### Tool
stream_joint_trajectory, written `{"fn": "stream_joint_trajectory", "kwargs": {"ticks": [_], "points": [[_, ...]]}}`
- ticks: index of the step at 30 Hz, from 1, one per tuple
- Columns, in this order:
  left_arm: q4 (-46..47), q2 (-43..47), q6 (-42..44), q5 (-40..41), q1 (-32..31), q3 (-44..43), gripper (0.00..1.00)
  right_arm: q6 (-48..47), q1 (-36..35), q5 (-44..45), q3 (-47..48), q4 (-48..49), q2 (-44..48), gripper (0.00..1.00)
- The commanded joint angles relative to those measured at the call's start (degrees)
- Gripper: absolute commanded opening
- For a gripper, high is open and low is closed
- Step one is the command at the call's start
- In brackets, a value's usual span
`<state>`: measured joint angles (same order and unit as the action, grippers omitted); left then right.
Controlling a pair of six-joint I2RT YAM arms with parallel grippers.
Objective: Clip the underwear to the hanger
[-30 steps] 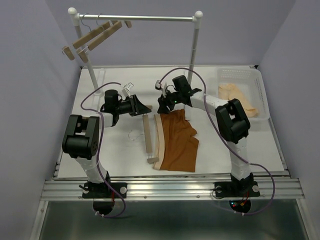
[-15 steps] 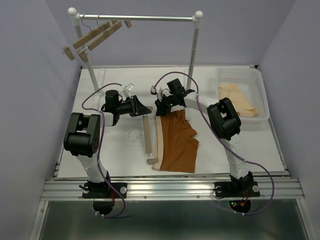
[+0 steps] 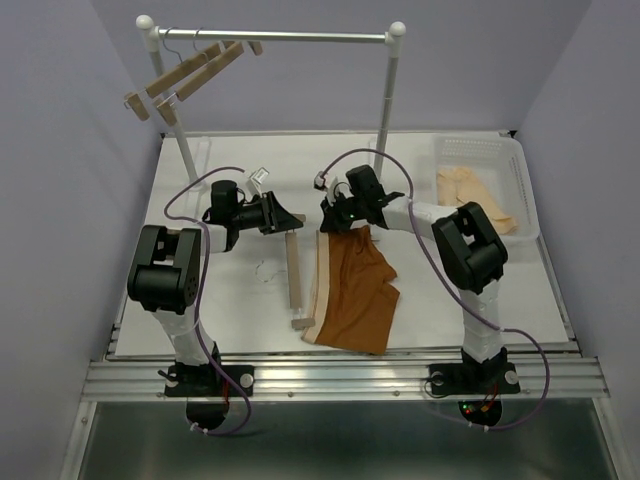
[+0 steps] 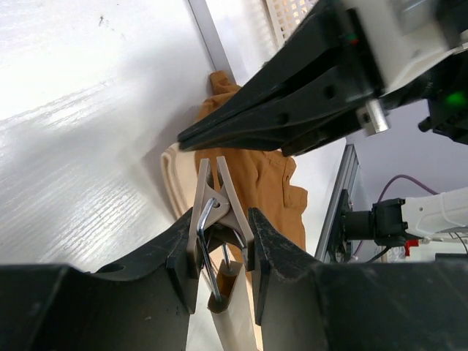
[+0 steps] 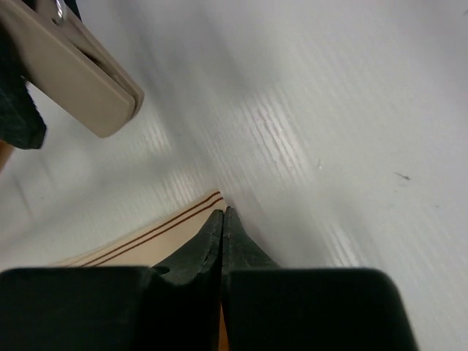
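The hanger [image 3: 294,280], a light-wood bar, is held up above the table left of the rust-brown underwear [image 3: 355,295]. My left gripper [image 3: 289,220] is shut on the hanger's far-end clip [image 4: 219,197], and its fingers [image 4: 183,256] squeeze the clip from both sides. The bar [image 4: 238,322] hangs just below the clip. My right gripper [image 3: 328,225] sits at the underwear's top left corner, close to the clip. Its jaws [image 5: 223,213] are shut on the beige striped waistband [image 5: 146,238]. The clip [image 5: 80,73] shows just beyond, at the upper left.
A white basket [image 3: 520,170] at the back right holds a pale cream garment [image 3: 480,195]. A clothes rail [image 3: 270,36] stands at the back, with spare wooden hangers [image 3: 185,75] on its left end. The hanger's wire hook [image 3: 266,270] lies left of the bar.
My right gripper has closed on the waistband corner and shifted slightly right. The underwear's top edge has moved with it. The left gripper has not moved.
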<state>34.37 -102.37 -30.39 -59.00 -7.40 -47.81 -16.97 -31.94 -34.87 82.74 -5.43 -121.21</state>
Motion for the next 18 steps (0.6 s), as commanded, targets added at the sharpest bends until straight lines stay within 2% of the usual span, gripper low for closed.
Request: {"fn": "stream_joint_trajectory", "kwargs": {"ticks": [1,4,6,12,18], "points": [[2.2,0.7,3.1,-1.9,0.2,-1.8,0.00,10.3,-0.3,7.4,-4.7,16.1,7.4,0.01],[2.2,0.4,3.8,-3.9,0.1,-1.8,0.00,14.9,-0.3,12.4,-8.9,23.1,11.0,0.01],[2.5,0.2,4.0,-6.9,0.1,-1.8,0.00,16.5,-0.3,15.2,-10.0,24.2,11.8,0.01],[4.2,1.9,4.3,-6.9,-0.5,-0.8,0.00,20.1,-0.3,11.8,-10.1,25.2,13.8,0.01],[4.7,1.7,4.7,-7.4,-1.0,-0.3,0.00,22.2,-0.3,14.0,-10.1,26.4,15.5,0.01]]}}
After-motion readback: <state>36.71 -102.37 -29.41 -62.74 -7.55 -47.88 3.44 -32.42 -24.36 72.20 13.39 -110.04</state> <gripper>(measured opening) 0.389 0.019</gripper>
